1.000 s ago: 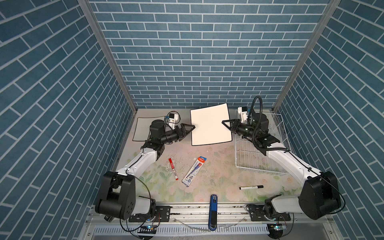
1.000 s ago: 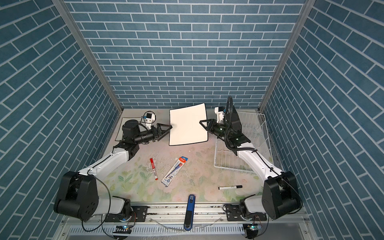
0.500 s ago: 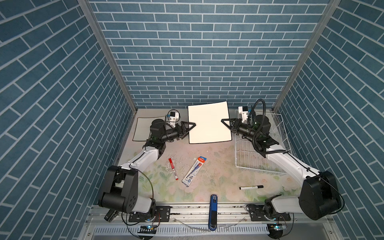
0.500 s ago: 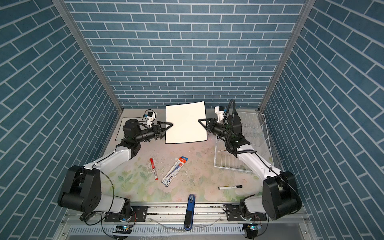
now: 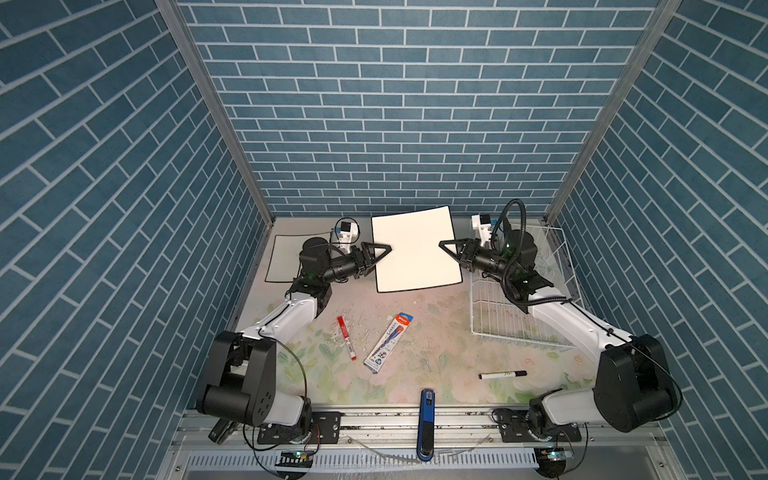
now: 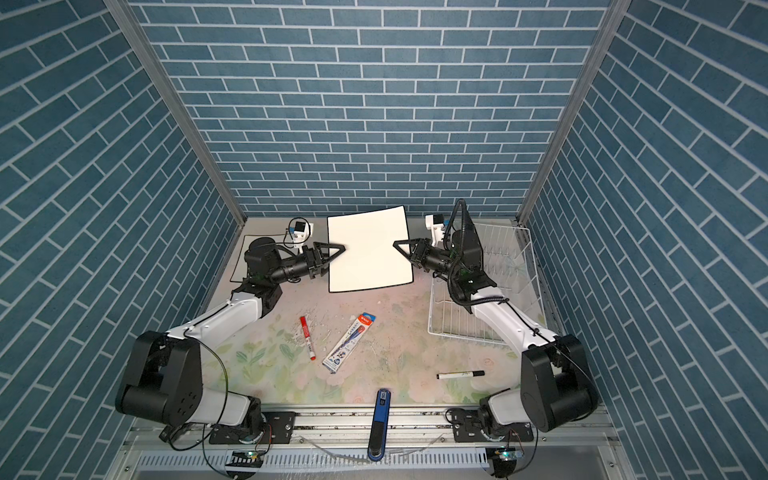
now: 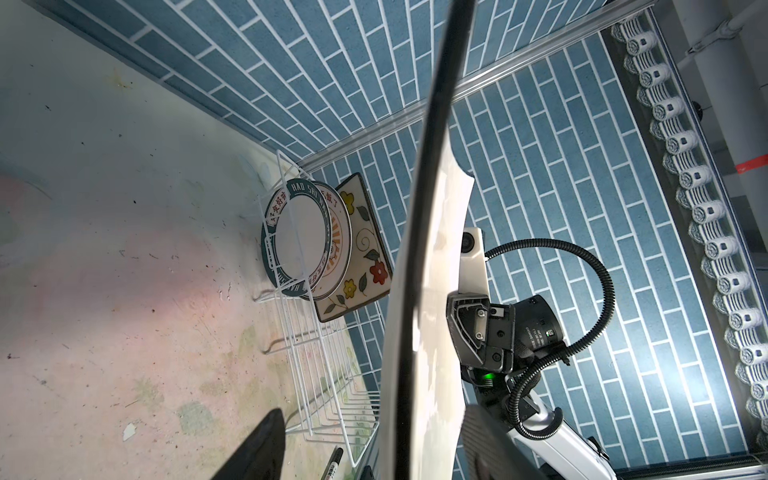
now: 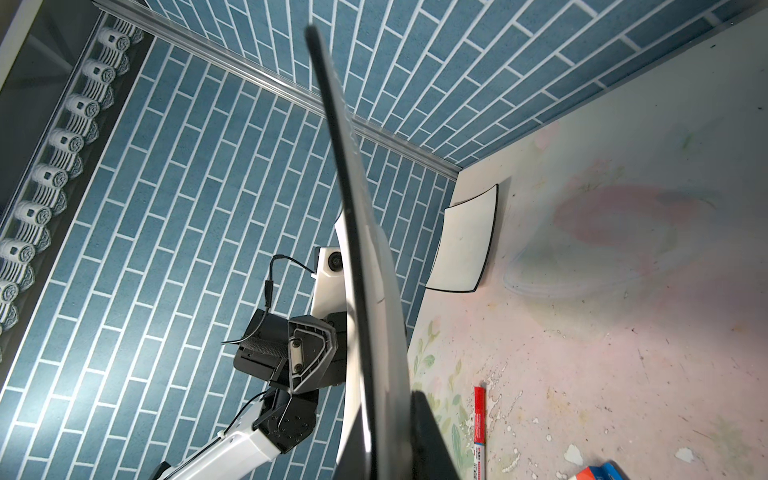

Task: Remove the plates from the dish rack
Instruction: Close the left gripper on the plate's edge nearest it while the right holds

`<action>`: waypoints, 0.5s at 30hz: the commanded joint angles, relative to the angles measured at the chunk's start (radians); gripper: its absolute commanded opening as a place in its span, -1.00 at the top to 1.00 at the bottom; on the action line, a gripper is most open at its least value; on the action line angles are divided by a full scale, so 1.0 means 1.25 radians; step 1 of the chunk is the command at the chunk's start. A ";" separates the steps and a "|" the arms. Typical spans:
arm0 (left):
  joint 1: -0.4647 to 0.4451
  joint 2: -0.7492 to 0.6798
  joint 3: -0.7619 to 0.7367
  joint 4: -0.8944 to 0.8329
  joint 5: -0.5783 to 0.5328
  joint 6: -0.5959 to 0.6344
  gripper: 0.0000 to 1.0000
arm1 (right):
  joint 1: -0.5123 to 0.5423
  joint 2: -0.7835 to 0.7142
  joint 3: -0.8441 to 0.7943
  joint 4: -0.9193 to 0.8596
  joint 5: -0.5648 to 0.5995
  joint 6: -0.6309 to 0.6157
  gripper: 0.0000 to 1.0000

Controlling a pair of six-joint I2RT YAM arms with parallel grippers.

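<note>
Above the rear centre of the bench (image 5: pixel 436 316), a large square plate (image 5: pixel 415 249) with a white face and a thin black rim hangs clear of the surface between the two arms, its face turned up toward both top views.

Right gripper (image 5: pixel 449 249): the jaws are clamped tight on the plate's right edge.

Left gripper (image 5: pixel 379 254): the jaws straddle the plate's left edge at a moderate width. In the left wrist view one finger (image 7: pixel 266 444) stands apart from the rim, so no clamp shows on that side.

The dish rack (image 5: pixel 490 309) sits along the right edge of the bench, reaching toward the rear right corner. In the left wrist view it holds, upright at one end, two round plates (image 7: pixel 299 237) with lettered rim bands and, behind them, a flowered square plate (image 7: pixel 365 253).

Another square plate (image 5: pixel 284 259) lies flat at the rear left corner.

Near the bench centre lie a red marker (image 5: pixel 346 337) and a pen pack (image 5: pixel 388 343), close together. A black marker (image 5: pixel 503 375) lies toward the front right.
</note>
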 commanded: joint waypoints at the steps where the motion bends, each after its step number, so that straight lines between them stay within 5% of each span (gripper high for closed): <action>1: -0.002 0.004 0.024 0.023 0.012 0.005 -0.29 | 0.008 -0.011 0.031 0.144 -0.039 0.077 1.00; 15: -0.006 0.005 0.025 0.024 0.018 0.005 0.02 | 0.026 0.039 0.058 0.201 -0.060 0.122 1.00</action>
